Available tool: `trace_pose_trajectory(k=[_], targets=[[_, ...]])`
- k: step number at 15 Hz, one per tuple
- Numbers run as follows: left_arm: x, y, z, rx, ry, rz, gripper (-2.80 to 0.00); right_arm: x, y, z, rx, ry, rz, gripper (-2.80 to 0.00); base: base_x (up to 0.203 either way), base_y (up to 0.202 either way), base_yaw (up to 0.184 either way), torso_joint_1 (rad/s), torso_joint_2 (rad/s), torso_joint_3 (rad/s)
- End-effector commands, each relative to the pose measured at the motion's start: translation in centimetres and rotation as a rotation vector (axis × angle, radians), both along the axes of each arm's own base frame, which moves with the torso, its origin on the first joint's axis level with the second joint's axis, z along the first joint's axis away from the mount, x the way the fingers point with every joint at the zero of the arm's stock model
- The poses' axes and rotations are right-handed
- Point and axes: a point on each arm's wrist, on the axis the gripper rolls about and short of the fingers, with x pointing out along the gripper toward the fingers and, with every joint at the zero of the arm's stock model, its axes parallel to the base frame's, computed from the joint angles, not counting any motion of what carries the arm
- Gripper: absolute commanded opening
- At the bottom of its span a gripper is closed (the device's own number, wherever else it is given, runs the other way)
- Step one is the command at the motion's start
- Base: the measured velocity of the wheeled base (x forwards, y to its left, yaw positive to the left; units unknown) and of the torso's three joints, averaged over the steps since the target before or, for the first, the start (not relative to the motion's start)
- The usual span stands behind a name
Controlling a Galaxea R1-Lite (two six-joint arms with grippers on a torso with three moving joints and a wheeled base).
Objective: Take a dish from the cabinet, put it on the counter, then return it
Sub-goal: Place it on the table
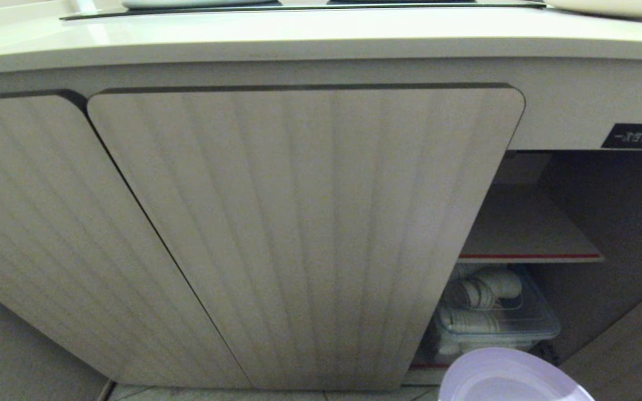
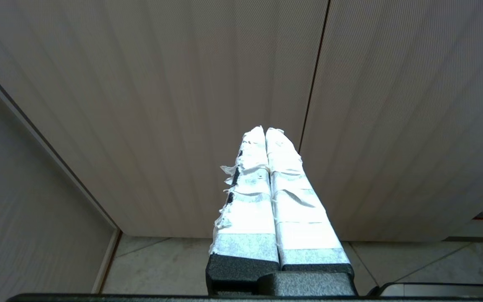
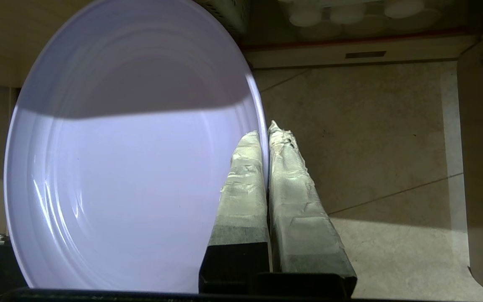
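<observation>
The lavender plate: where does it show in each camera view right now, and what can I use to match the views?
Head view: lavender plate at the bottom edge, right of centre, below the open cabinet bay.
Left wrist view: not in it; only closed ribbed doors, floor and the shut left tool.
Right wrist view: fills the picture's left half, its rim pinched by the right tool.
Shared landmark: the clear bin of white cups, in head and right wrist views.

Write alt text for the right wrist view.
The right gripper, its taped fingers shut on the rim of a lavender dish, holds it above a tiled floor, facing the open cabinet.
</observation>
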Motion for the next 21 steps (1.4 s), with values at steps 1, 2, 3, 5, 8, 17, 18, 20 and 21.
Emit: trace_pose_trajectory(k=[1, 2, 3, 5, 8, 17, 18, 20, 21], targets=[[0.0, 0.0, 0.0, -0.001, 0.0, 0.0, -2.8, 0.05, 0.01, -0.03, 0.001, 0.004, 0.001, -2.8, 0.0, 0.0, 0.0, 0.0, 0.0, 0.0], [0.0, 0.0, 0.0, -0.001, 0.0, 0.001, -2.8, 0.06, 0.01, -0.04, 0.001, 0.005, 0.001, -2.8, 0.0, 0.0, 0.0, 0.0, 0.0, 0.0], [0.0, 0.0, 0.0, -0.001, 0.0, 0.0, -2.8, 0.09, 0.01, -0.05, 0.001, 0.008, 0.001, -2.8, 0.0, 0.0, 0.0, 0.0, 0.0, 0.0], [0.0, 0.0, 0.0, -0.001, 0.0, 0.0, -2.8, 0.12, 0.02, -0.04, 0.005, 0.006, 0.007, -2.8, 0.0, 0.0, 0.0, 0.021, -0.08, -0.066], [0.0, 0.0, 0.0, -0.001, 0.0, 0.001, -2.8, 0.17, 0.03, 0.02, 0.009, -0.001, 0.011, -2.8, 0.0, 0.0, 0.0, 0.048, -0.21, -0.255], [0.0, 0.0, 0.0, -0.001, 0.0, 0.0, -2.8, 0.16, 0.03, 0.06, 0.008, -0.007, 0.01, -2.8, 0.0, 0.0, 0.0, 0.179, -0.5, -0.291], [0.0, 0.0, 0.0, -0.001, 0.0, 0.0, -2.8, 0.15, 0.03, 0.08, 0.008, -0.008, 0.01, -2.8, 0.0, 0.0, 0.0, 0.19, -0.47, -0.286], [0.0, 0.0, 0.0, -0.001, 0.0, 0.0, -2.8, 0.14, 0.03, 0.09, 0.007, -0.01, 0.011, -2.8, 0.0, 0.0, 0.0, 0.196, -0.48, -0.28], [0.0, 0.0, 0.0, -0.001, 0.0, 0.001, -2.8, 0.14, 0.03, 0.09, 0.007, -0.01, 0.011, -2.8, 0.0, 0.0, 0.0, 0.203, -0.5, -0.283]])
